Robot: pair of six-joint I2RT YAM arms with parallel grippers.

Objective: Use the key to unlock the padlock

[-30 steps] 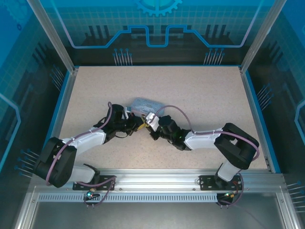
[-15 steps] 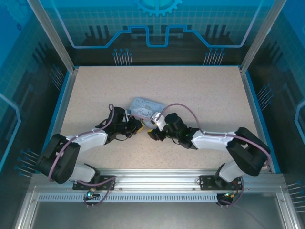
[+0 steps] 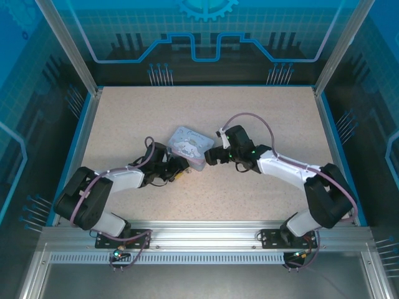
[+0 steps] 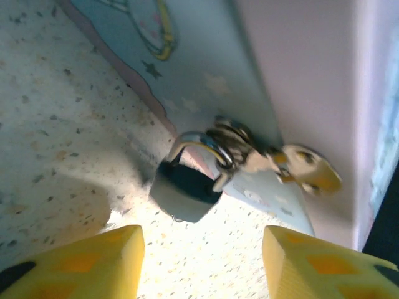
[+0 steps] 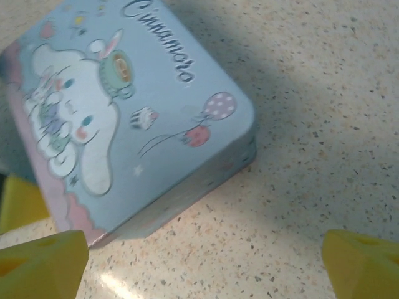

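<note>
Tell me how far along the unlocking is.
The key looks to be already in the padlock: the padlock hangs by its shackle from the clasp of the tin. In hand: the left gripper is open and aimed at the padlock; the right gripper is open, facing the tin, holding nothing. Both grippers have let go.

Table: speckled beige tabletop [image 3: 262,118], edged in blue.
Walls: translucent blue panels [image 3: 124,31] printed with grid and circuit-style lines.
Frame: silver aluminium posts [image 3: 65,47] at the back corners; slotted rail [image 3: 206,233] along the near edge.
Light: bright, even.
</note>
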